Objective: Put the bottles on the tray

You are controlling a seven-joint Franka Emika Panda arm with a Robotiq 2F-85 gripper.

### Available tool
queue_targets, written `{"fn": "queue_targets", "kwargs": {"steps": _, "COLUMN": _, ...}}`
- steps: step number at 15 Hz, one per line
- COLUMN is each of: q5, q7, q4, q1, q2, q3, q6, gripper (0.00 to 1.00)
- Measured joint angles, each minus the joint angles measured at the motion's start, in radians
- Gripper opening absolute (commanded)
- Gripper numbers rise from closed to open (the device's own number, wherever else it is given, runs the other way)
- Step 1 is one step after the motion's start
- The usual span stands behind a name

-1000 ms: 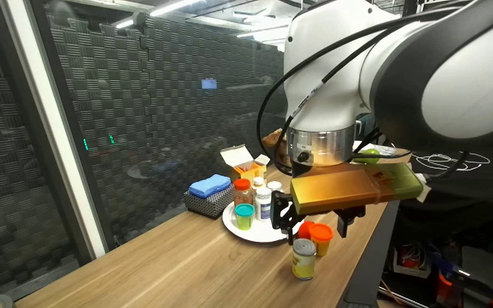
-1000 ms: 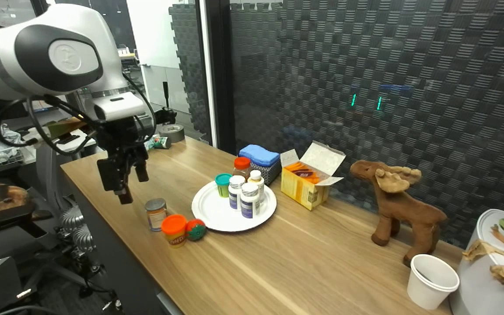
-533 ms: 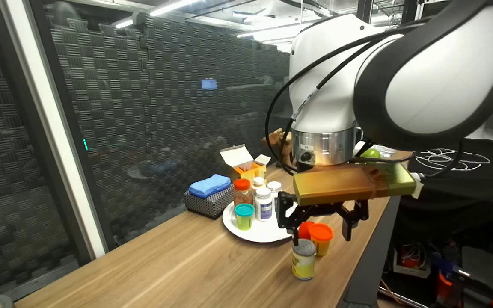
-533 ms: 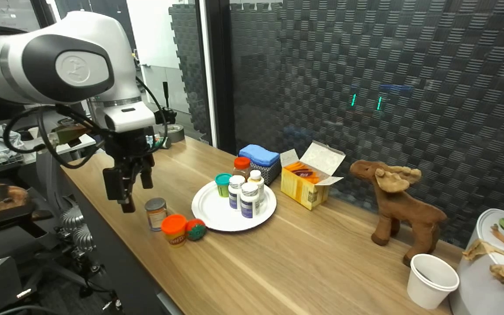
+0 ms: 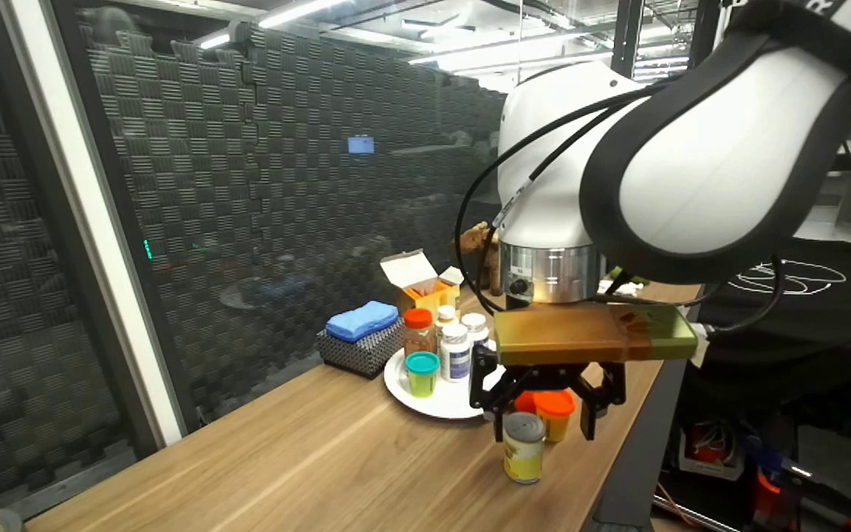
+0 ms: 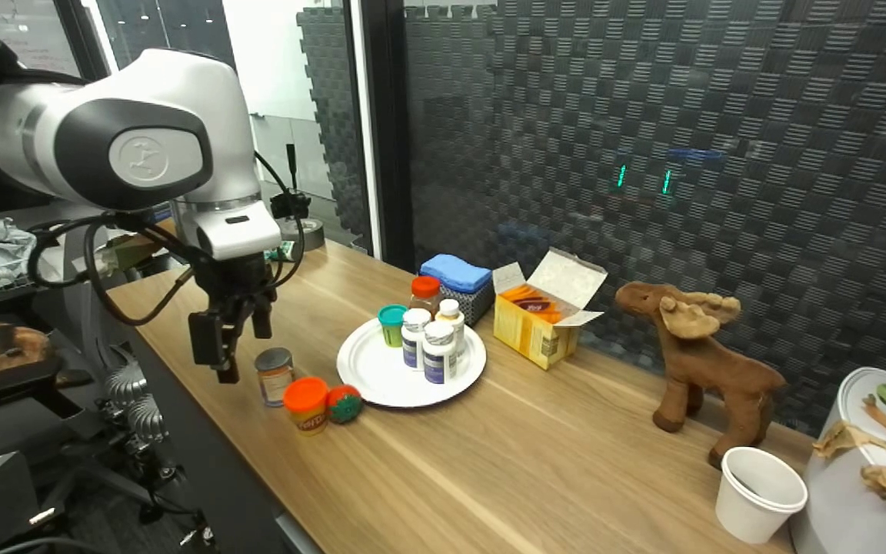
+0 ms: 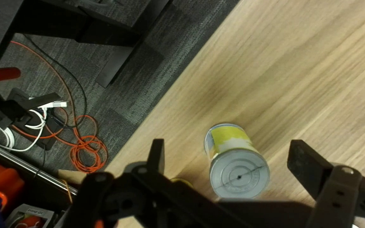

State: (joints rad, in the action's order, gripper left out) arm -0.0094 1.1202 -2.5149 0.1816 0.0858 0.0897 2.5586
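Observation:
Several bottles stand grouped on the round white tray [image 6: 362,381]: white-capped bottles [image 6: 440,358], a teal-lidded jar [image 6: 392,329] and a jar with a red-orange cap [image 6: 425,291]. Off the tray, on the table, is an orange-lidded tub [image 6: 308,408]. Beside the tub stands an upright can [image 7: 239,174] with a yellow label and grey top. My gripper [image 7: 228,152] is open just above the can, which appears between its fingers [image 7: 156,155] in the wrist view without contact. In an exterior view the gripper [image 5: 544,428] partly covers the tub and tray.
A red ball with green [image 6: 344,405] touches the tub near the tray's rim. Behind the tray are an open yellow box [image 6: 535,331] and a blue cloth [image 6: 456,271] on a dark box. A toy moose [image 6: 708,369] and white cups [image 6: 758,492] stand farther along. The table edge [image 7: 182,82] is close.
My gripper has come down toward the can and levelled out, its jaws staying apart. In the exterior views the can, tub, ball and bottles have kept their places.

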Motion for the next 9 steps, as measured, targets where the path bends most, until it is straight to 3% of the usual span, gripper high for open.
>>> {"fn": "queue_targets", "kwargs": {"steps": 9, "q5": -0.013, "q7": 0.009, "q4": 0.008, "q1": 0.000, "q2": 0.033, "q3": -0.001, "q6": 0.067, "gripper": 1.00}}
